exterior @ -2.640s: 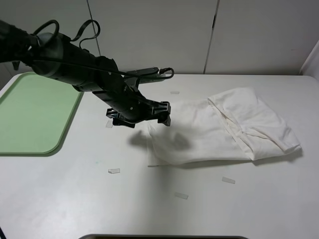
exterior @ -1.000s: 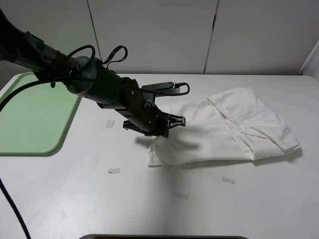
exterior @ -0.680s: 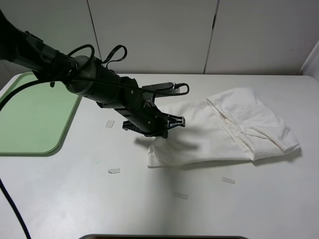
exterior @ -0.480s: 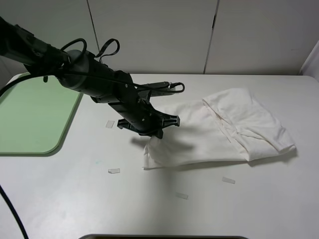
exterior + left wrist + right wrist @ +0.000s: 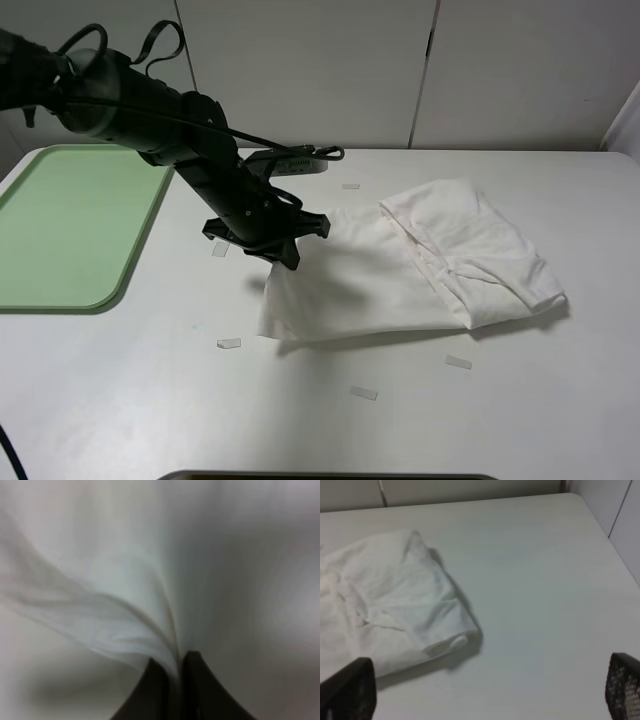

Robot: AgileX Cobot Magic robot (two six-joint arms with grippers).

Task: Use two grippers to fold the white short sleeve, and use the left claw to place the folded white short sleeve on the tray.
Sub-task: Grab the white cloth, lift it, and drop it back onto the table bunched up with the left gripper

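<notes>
The folded white short sleeve (image 5: 420, 262) lies on the white table, right of centre. My left gripper (image 5: 286, 247) is shut on its left edge and holds that edge a little above the table. In the left wrist view the black fingertips (image 5: 192, 690) pinch white cloth (image 5: 150, 580). The pale green tray (image 5: 70, 225) lies at the far left, with nothing on it. My right gripper is open, its two pads (image 5: 350, 690) wide apart, back from the shirt (image 5: 385, 615). The right arm does not show in the high view.
Several small pale tape strips lie on the table, one (image 5: 229, 343) by the shirt's front left corner and one (image 5: 458, 362) in front of the shirt. The table's right edge (image 5: 605, 535) meets a white wall.
My left gripper has closed on the shirt's left edge and moved left toward the tray. The whole shirt has slid left with it. The right gripper is out of the high view throughout.
</notes>
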